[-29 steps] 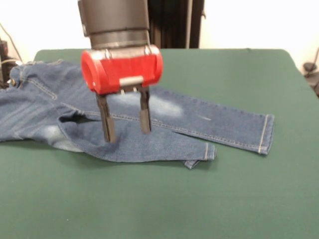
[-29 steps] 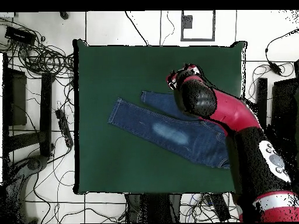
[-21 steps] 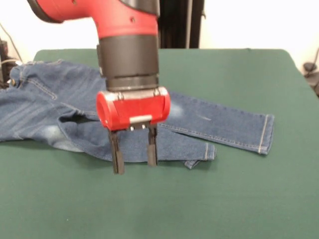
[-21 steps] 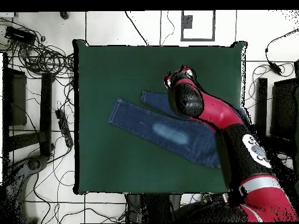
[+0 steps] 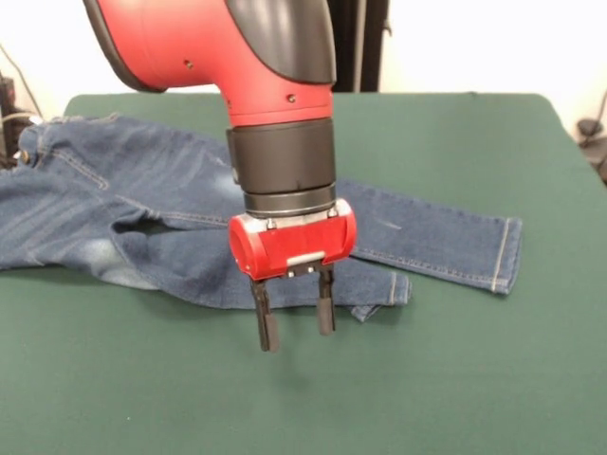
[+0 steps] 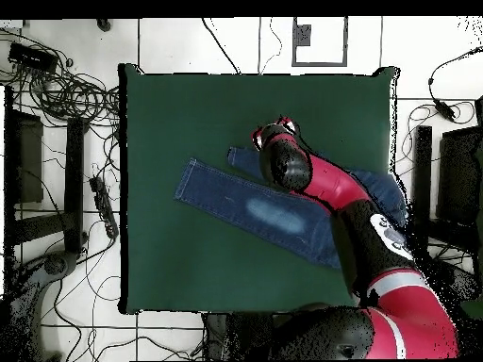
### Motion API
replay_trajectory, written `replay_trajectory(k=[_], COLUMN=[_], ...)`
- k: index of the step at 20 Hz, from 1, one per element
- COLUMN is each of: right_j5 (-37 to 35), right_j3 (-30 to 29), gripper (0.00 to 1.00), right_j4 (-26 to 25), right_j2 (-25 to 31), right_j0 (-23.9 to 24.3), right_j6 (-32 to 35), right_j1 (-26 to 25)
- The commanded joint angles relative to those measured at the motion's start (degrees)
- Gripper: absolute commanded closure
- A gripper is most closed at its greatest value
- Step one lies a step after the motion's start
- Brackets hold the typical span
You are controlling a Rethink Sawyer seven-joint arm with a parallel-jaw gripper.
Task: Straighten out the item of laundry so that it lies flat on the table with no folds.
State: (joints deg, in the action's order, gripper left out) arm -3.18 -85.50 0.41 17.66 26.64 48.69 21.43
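The gripper (image 5: 294, 320) points down at a slant with its fingers (image 5: 265, 327) apart and nothing between them, just clear of the near edge of the jeans (image 5: 142, 227). This placement likely prepares a pinch on the shorter near leg, whose cuff (image 5: 394, 289) is folded under. The jeans lie on the table (image 5: 455, 379) with the far leg extended and the waist bunched at the table edge. Folds remain; straightening is unfinished.

Tangled black cables (image 6: 66, 90) lie on the white tiled floor (image 6: 170, 42) left of the table in the overhead view; a dark rack (image 6: 24, 160) stands at that edge, a grey square frame (image 6: 319, 42) beyond the top
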Motion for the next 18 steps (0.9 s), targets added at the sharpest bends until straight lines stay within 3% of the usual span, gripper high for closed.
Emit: replay_trajectory(k=[1, 3, 18], right_j5=[-6.8, -12.8, -35.5], right_j3=[1.6, 3.7, 20.3], gripper=[0.00, 0.00, 0.00], right_j4=[5.8, 7.6, 11.8], right_j2=[-0.2, -3.4, -17.1], right_j0=[-5.1, -7.2, -16.3], right_j6=[16.0, 15.7, 20.0], right_j1=[-2.6, -3.7, -11.7])
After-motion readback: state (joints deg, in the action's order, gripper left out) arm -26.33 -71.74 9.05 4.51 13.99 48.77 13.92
